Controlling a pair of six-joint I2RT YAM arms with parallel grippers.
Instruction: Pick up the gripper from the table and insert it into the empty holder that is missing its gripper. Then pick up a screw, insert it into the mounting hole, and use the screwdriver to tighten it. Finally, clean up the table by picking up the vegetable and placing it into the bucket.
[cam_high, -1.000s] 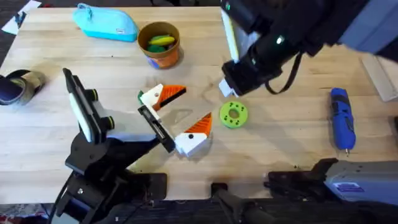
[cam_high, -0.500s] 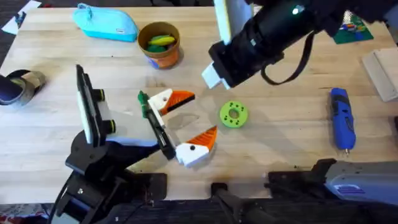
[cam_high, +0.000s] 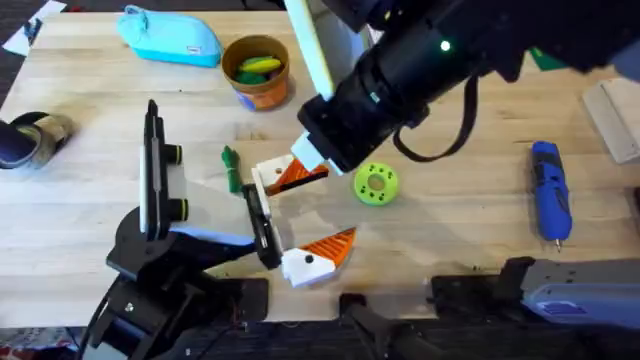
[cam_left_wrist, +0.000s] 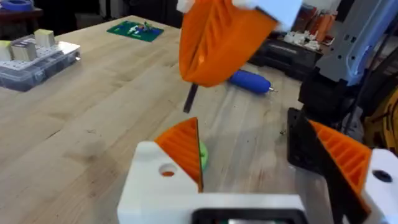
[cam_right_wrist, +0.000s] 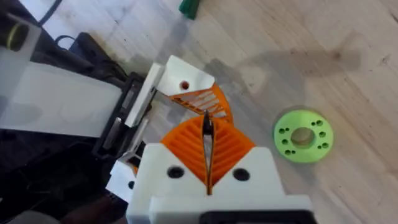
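Gripper part: the white block with orange tip (cam_high: 283, 174) sat at the holder's (cam_high: 262, 222) far end, mid-table; its twin (cam_high: 318, 257) was mounted at the near end.
Right gripper (cam_right_wrist: 207, 151): pads together, holding a dark screw, directly above the part.
Left gripper (cam_left_wrist: 273, 186): fingers apart, empty.
Not done: green vegetable (cam_high: 258, 67) in the bucket (cam_high: 257, 71), far edge.
Left: screw; screwdriver (cam_high: 549, 189) lay untouched near the right edge.

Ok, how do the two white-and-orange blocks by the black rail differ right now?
The far block is partly covered by the right pincer above it; the near block lies fully exposed. The far one sits at the rail's far end, the near one at its near end. Both have white bodies and orange ribbed tips pointing right.
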